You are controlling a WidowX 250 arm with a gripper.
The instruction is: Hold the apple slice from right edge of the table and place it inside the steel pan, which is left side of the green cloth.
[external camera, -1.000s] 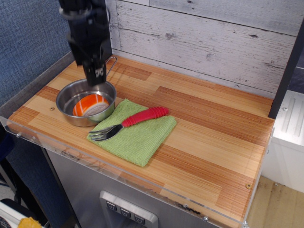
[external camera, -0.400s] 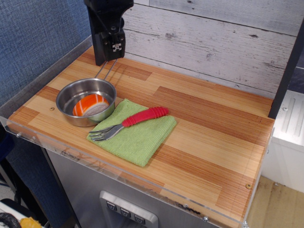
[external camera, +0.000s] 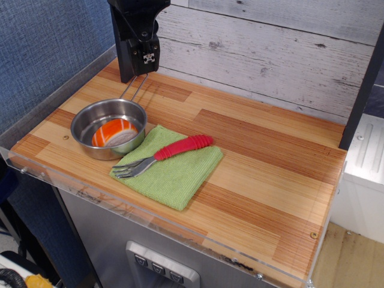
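The apple slice (external camera: 114, 132), orange with pale stripes over a white base, lies inside the steel pan (external camera: 87, 118) at the table's left. The pan's wire handle points toward the back. The green cloth (external camera: 174, 174) lies just right of the pan. My black gripper (external camera: 137, 67) hangs above the back left of the table (external camera: 270, 174), behind the pan and well clear of it. It holds nothing; I cannot see whether its fingers are open or shut.
A fork with a red handle (external camera: 165, 152) lies across the green cloth, tines toward the pan. A clear acrylic rim (external camera: 180, 231) runs along the table's front edge. A whitewashed plank wall (external camera: 270, 54) stands behind.
My gripper has risen from just over the pan and moved back toward the wall. The apple slice stays in the pan.
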